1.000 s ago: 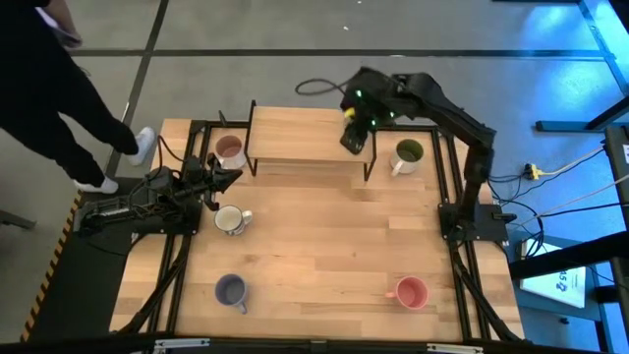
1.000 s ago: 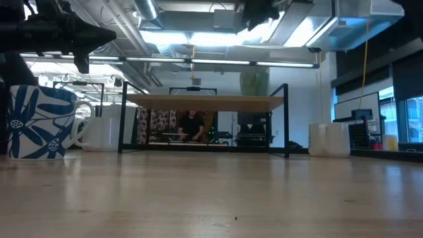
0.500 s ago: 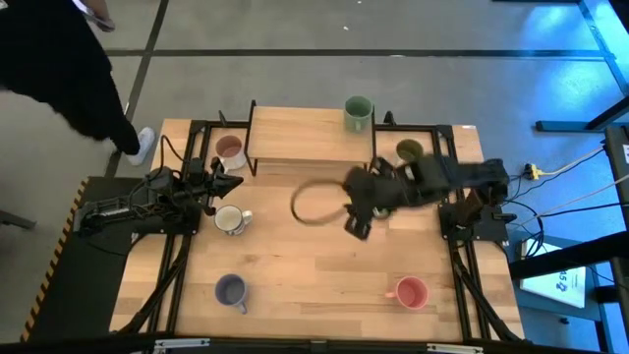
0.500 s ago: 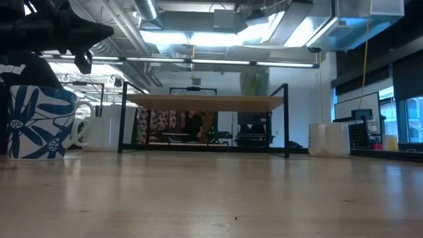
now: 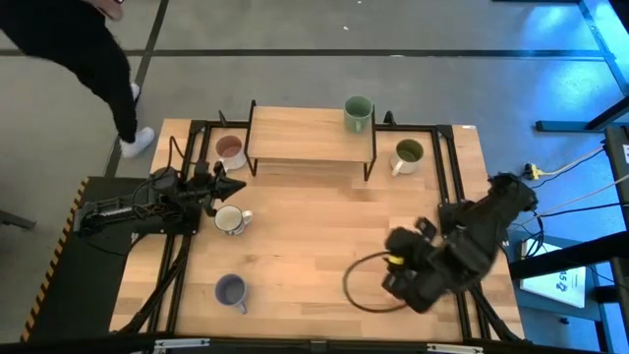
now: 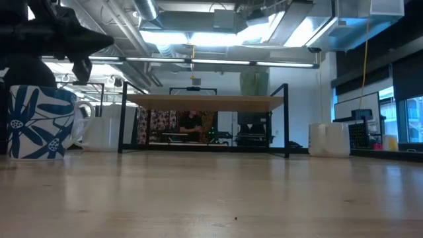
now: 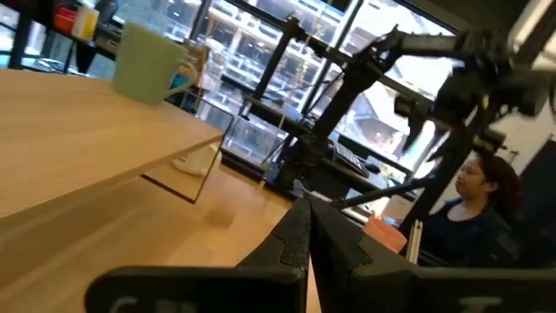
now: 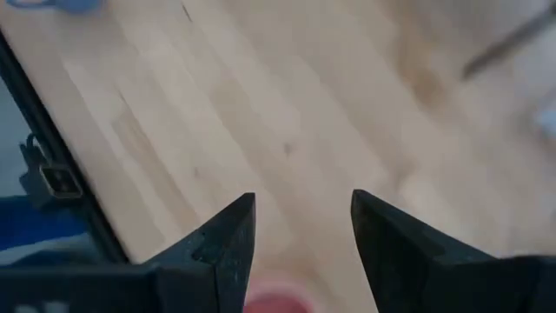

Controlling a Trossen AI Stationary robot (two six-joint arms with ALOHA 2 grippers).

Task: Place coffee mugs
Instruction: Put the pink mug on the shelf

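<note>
Your right gripper [image 8: 300, 235] hangs open and empty over the pink mug [image 8: 276, 298] near the table's front right. Your left gripper [image 5: 228, 184], fingers pressed together, hovers beside the white mug [image 5: 229, 219]. The green mug [image 5: 358, 114] stands upright on the shelf [image 5: 295, 138].

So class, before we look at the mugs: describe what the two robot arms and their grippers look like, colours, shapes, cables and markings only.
Both arms are dark, almost black, jointed segments on black frame rails. The left gripper ends in two slim pointed fingers on a broad black bar. The right gripper has two wedge-shaped dark fingers. A black cable loops loosely from the right arm, which shows a small yellow-green spot. No lettering is readable.
</note>
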